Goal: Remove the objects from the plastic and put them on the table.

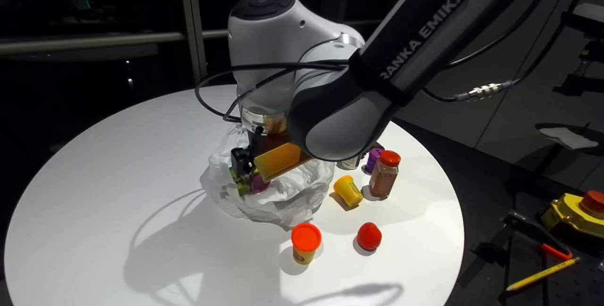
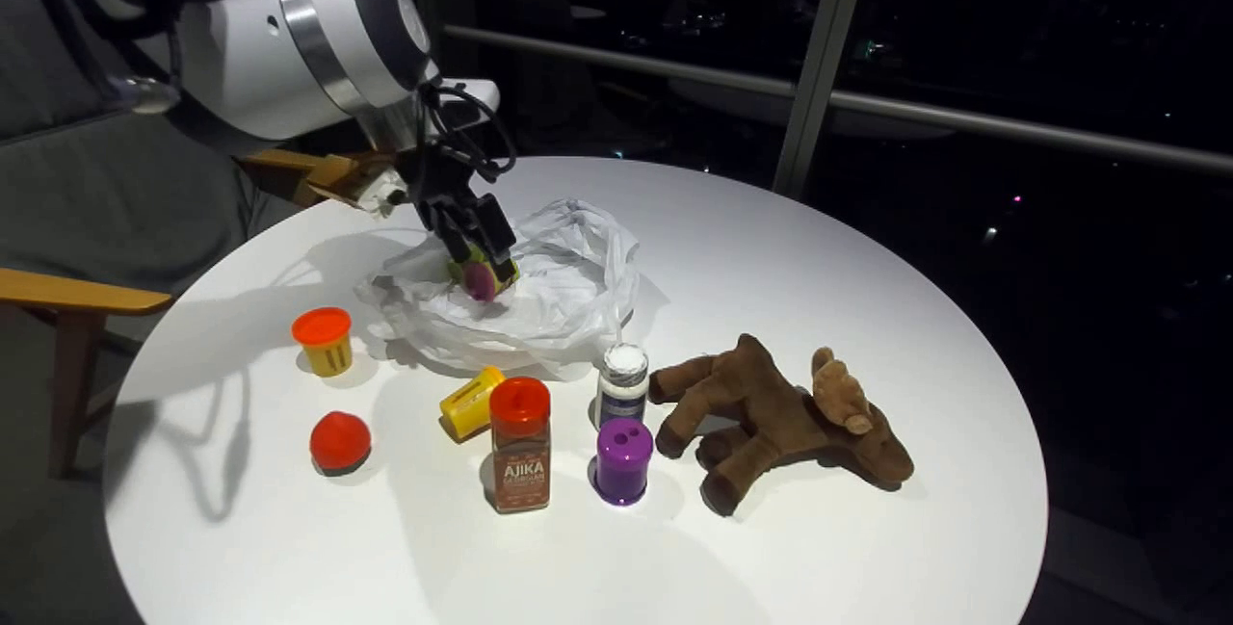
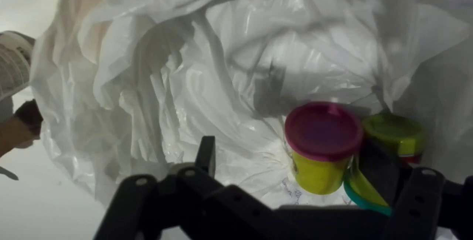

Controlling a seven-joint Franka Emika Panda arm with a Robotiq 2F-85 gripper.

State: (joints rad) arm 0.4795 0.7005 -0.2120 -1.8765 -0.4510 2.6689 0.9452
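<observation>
- In the middle of the plastic [image 2: 566, 317], a magenta-lidded tub [image 3: 322, 149], a green-lidded tub [image 3: 399, 133] and a teal-edged tub [image 3: 365, 192] are cradled, probably gathered there by the sagging folds.
- The hand [image 3: 290, 149] is spread wide, with nothing gripped; the magenta-lidded tub is seen between its jaws, just beside one of them, presumably so that a grasp can be made on it.
- On the desk [image 2: 819, 558], along one side of the plastic, the orange-lidded tub [image 2: 326, 344], red piece [image 2: 340, 442], tipped yellow tub [image 2: 470, 405], red-capped bottle [image 2: 521, 452] and brown animal figure [image 2: 766, 403] are placed, likely so that its mouth is not crowded.
</observation>
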